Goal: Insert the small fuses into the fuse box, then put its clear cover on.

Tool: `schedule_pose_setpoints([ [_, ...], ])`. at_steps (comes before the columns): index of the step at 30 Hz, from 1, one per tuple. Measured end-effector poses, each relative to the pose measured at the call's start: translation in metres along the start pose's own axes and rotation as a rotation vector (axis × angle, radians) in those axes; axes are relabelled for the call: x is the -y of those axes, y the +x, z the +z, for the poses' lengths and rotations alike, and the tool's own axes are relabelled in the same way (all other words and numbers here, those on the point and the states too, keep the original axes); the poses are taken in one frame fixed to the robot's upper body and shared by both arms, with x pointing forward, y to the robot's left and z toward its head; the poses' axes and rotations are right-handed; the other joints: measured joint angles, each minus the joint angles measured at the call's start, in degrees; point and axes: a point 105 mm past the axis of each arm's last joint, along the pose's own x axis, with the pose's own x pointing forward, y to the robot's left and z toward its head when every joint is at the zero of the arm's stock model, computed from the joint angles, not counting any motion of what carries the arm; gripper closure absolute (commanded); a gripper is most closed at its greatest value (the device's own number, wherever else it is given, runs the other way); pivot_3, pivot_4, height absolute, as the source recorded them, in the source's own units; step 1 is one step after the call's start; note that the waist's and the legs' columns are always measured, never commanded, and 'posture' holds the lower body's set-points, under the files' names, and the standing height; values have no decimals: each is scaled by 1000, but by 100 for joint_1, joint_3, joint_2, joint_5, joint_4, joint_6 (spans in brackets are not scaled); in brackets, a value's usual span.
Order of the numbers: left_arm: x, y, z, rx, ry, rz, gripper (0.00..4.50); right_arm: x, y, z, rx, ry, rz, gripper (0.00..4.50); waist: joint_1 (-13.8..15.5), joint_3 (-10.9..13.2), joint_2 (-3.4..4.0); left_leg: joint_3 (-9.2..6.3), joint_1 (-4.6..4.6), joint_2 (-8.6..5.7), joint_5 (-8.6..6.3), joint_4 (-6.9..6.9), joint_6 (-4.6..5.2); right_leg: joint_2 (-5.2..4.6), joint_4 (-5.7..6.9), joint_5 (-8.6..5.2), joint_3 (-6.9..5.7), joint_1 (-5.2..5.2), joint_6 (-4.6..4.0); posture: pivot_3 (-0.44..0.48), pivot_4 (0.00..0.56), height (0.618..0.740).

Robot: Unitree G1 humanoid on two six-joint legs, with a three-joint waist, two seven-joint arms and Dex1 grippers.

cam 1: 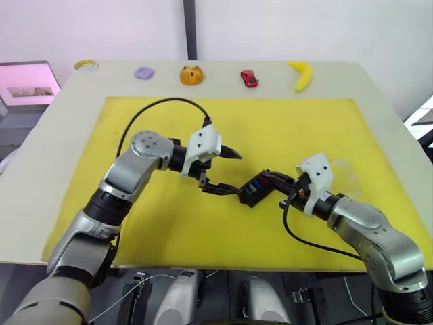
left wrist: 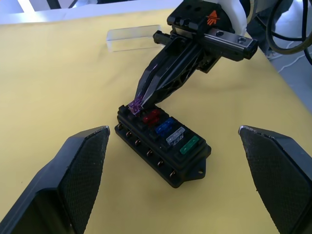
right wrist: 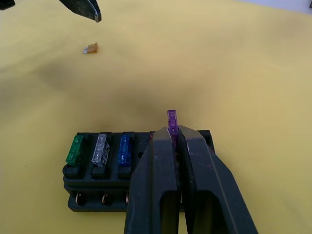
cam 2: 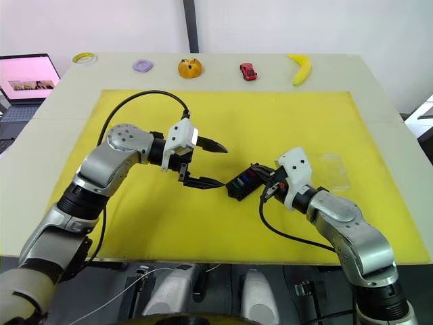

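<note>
The black fuse box [cam 1: 252, 193] lies mid-mat, with green [right wrist: 74, 149], grey [right wrist: 100, 148], blue [right wrist: 124, 147] and red [left wrist: 152, 116] fuses seated in its slots. Over the box's end slot, my right gripper [right wrist: 173, 136] is shut on a purple fuse [right wrist: 172, 121] held upright. My left gripper [cam 1: 237, 172] is open, its fingers [left wrist: 83, 165] spread wide just to the left of the box, holding nothing. An olive-brown fuse [right wrist: 90, 48] lies loose on the mat. The clear cover [cam 2: 335, 170] rests flat on the mat to the right of the right gripper.
A yellow mat [cam 1: 304, 128] covers the table. Along the far edge stand a tape roll [cam 1: 86, 65], a purple piece [cam 1: 143, 72], an orange object [cam 1: 192, 75], a red toy car [cam 1: 249, 78] and a banana [cam 1: 302, 76]. A laptop [cam 1: 27, 82] sits far left.
</note>
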Motion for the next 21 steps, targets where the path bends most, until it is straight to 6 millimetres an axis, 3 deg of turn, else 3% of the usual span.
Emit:
schedule_pose_setpoints([
  [21,-1,0,0,-1,0,8,28,3,2,-6,-6,39,-2,4500,0,0,0,0,2,-1,1,8,-1,0,22,0,0,-2,0,0,150,735],
])
